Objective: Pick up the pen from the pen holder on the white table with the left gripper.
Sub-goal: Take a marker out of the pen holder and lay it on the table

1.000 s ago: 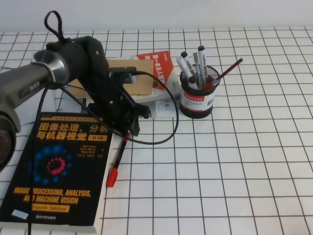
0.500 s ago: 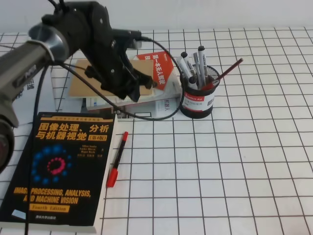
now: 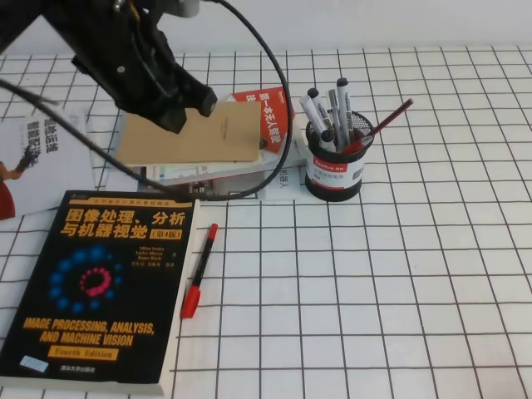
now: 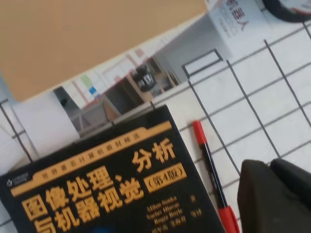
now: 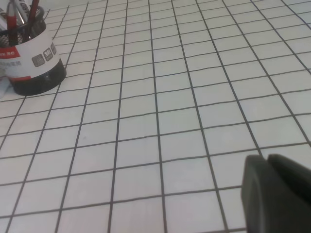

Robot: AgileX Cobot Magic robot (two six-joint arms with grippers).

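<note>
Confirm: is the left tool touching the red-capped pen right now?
Apart. The exterior high view shows the left tool raised over the brown book, while the pen lies alone on the white table beside the black book.

left arm: reaching in from top left, raised above table level
left gripper [image 3: 189, 101]: fingers pressing together, gripping nothing
right gripper [image 5: 277, 194]: showing only as dark fingers at frame corner, closed together

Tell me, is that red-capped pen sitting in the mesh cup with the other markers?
No, the pen lies flat on the white table beside the black book, away from the pen holder.
</note>
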